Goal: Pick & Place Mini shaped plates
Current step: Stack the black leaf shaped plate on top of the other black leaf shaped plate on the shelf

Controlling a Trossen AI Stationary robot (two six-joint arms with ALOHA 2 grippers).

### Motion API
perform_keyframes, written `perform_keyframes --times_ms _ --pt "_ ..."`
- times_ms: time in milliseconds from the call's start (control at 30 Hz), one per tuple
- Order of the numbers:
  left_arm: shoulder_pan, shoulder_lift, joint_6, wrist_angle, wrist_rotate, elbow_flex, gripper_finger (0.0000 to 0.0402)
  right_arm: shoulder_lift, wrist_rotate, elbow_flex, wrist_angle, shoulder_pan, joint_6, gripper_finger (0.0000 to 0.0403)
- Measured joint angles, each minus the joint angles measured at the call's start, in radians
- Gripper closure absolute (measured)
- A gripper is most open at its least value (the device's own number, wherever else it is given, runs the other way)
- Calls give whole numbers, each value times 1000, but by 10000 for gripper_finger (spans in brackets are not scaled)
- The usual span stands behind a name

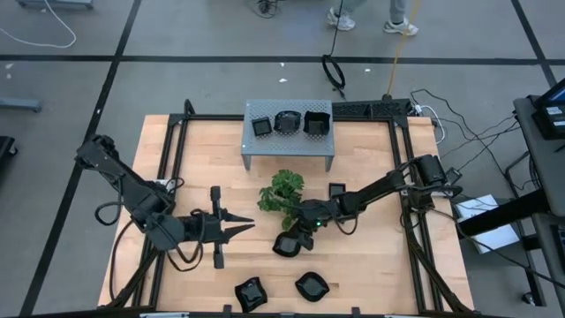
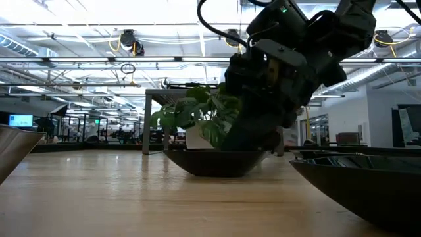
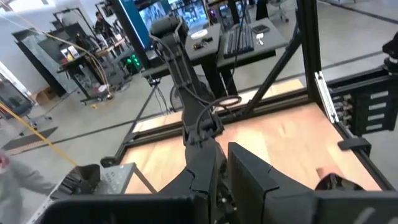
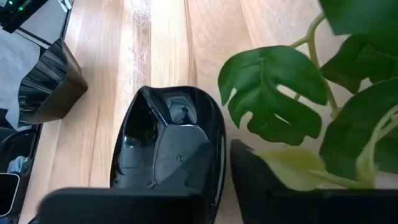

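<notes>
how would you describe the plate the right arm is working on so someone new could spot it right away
Start at the green leafy plant in the middle of the wooden table. Just in front of it, toward the table's near edge, the right gripper comes down over a glossy black plate. Two other black plates lie alone by the near edge; this one sits under the gripper, beside the leaves.

Seen from above, the right gripper (image 1: 293, 237) reaches over a black mini plate (image 1: 284, 246) just below the green plant (image 1: 282, 193) at centre frame. The left gripper (image 1: 244, 227) moves at lower left, while three plates (image 1: 289, 123) sit on the grey shelf (image 1: 252, 147) at upper centre of the wooden surface (image 1: 371, 265).
</notes>
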Motion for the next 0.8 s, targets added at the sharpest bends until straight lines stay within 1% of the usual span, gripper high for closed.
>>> perform_keyframes --times_ms 100,267,333,500,700,800 --pt "0 0 -7 -35 29 0 355 -23 -9 0 -4 0 -8 312" --pt "12 27 -53 -77 150 0 354 -95 -78 -2 -28 0 -30 267" --pt "18 52 -58 -81 186 0 354 -138 -78 0 -54 1 -51 255" --pt "28 126 -55 -83 236 0 354 -264 -75 -1 -185 1 -120 243" --pt "60 225 -62 -95 349 0 353 -411 -74 -2 -351 1 -159 243" --pt "81 276 -87 -95 412 0 338 -475 -72 -2 -417 1 -168 243"
